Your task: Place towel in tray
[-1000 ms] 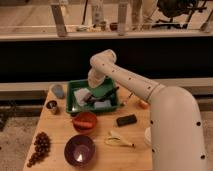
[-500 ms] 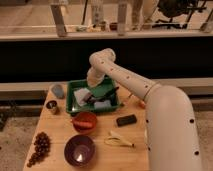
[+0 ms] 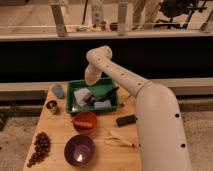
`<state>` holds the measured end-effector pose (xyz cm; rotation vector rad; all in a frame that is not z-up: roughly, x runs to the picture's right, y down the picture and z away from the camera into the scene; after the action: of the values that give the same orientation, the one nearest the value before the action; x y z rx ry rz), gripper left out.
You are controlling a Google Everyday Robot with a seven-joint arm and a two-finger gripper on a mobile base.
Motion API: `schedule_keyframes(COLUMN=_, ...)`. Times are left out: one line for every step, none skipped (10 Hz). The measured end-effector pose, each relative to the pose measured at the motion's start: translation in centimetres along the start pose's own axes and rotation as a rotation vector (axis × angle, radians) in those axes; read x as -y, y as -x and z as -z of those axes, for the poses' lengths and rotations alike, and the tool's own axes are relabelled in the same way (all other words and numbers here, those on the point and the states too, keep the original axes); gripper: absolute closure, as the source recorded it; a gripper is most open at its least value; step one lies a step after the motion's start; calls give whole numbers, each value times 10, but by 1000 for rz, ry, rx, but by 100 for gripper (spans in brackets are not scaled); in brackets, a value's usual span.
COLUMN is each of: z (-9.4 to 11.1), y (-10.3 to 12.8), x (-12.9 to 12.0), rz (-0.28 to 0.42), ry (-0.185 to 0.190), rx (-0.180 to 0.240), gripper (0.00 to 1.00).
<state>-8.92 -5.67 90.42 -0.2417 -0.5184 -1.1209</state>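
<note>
Several things sat on the wooden bench (image 3: 60, 129) as I watched through the camera. Farthest left lay a cluster of dark grapes (image 3: 39, 148), with a small metal tin (image 3: 51, 106) and a grey-blue cup (image 3: 58, 91) nearer the back edge. Next came a purple bowl (image 3: 79, 150) at the front and, behind it, a red bowl (image 3: 84, 121) holding something orange. Behind those stood the green tray (image 3: 111, 85), and the white towel (image 3: 81, 96) lay bunched in its left half, inside the walls. The hand (image 3: 89, 80) hung low over the tray's middle, just beside the towel. I could not tell whether it was wide or narrow, but it was not holding the cloth. A pale blue object (image 3: 102, 105) lay at the tray's front right. Right of the tray were a black block (image 3: 126, 120) and a banana (image 3: 120, 141). The white arm (image 3: 150, 110) filled the right side.

I judged the hand was opening to pick up the towel, which appeared to rest in the tray. The next move called for lowering the hand to the towel and closing on it.
</note>
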Motion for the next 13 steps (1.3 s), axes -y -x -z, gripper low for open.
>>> schedule_keyframes(z=-4, y=1, x=0, rz=33, ry=18, rx=-4, gripper=20)
schedule_keyframes(z=-8, y=3, x=2, rz=74, ry=32, rx=-4, gripper=20)
schedule_keyframes(z=-11, y=4, x=1, rz=103, ry=44, rx=-6, gripper=20)
schedule_keyframes(z=-14, y=6, x=2, rz=131, ry=54, rx=-6, gripper=20)
schedule_keyframes(z=-19, y=9, x=5, rz=163, ry=60, rx=-2, gripper=20)
schedule_keyframes(z=-24, y=13, x=8, rz=190, ry=64, rx=2, gripper=20)
schedule_keyframes(z=-30, y=16, x=8, rz=223, ry=69, rx=5, gripper=20)
schedule_keyframes(z=-35, y=17, x=7, rz=248, ry=72, rx=9, gripper=20)
schedule_keyframes(z=-41, y=21, x=8, rz=296, ry=70, rx=16, gripper=20)
schedule_keyframes(z=-46, y=23, x=10, rz=339, ry=68, rx=21, gripper=20)
schedule_keyframes(z=-49, y=25, x=11, rz=376, ry=70, rx=23, gripper=20)
schedule_keyframes(z=-54, y=26, x=12, rz=417, ry=84, rx=22, gripper=20)
schedule_keyframes(z=-57, y=28, x=15, rz=451, ry=93, rx=20, gripper=20)
